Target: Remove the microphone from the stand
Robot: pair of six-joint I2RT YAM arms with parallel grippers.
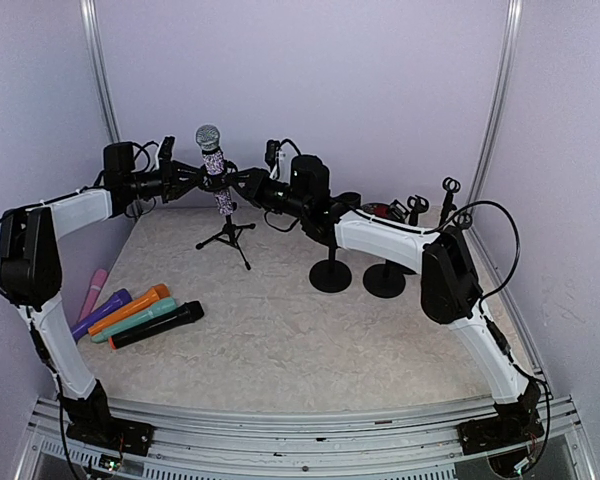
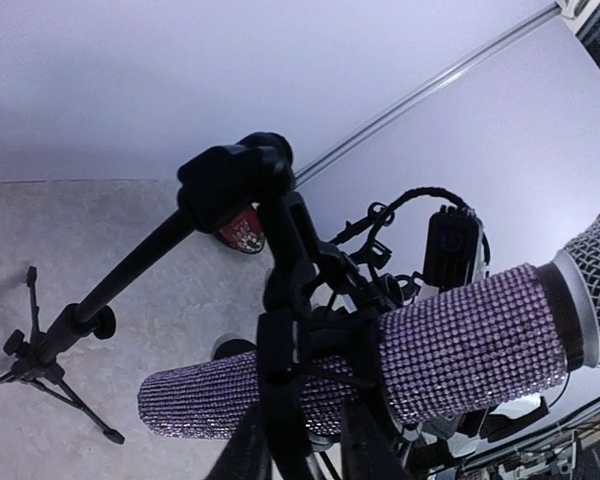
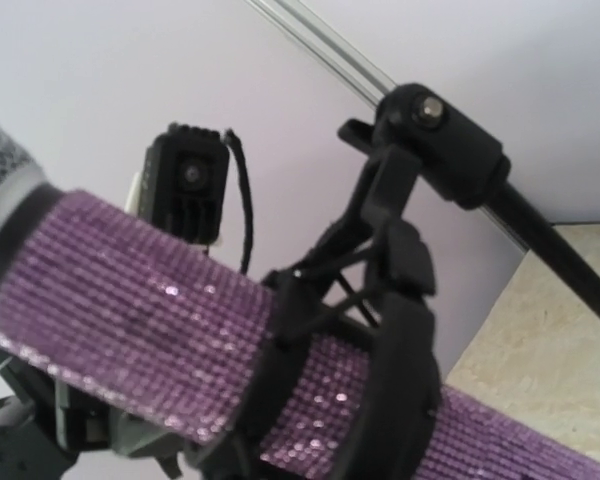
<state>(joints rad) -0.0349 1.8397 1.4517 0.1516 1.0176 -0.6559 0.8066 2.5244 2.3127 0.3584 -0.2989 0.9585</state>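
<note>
left gripper [image 1: 194, 180] and right gripper [image 1: 242, 183] flank the microphone [image 1: 214, 172] from opposite sides, equally near; i cannot tell if either is clamped on it. it sits in the clip [image 2: 285, 350] of the stand [image 1: 227, 235], long axis near upright, head up, between the 2; my fingertips are hidden in both wrist views
</note>
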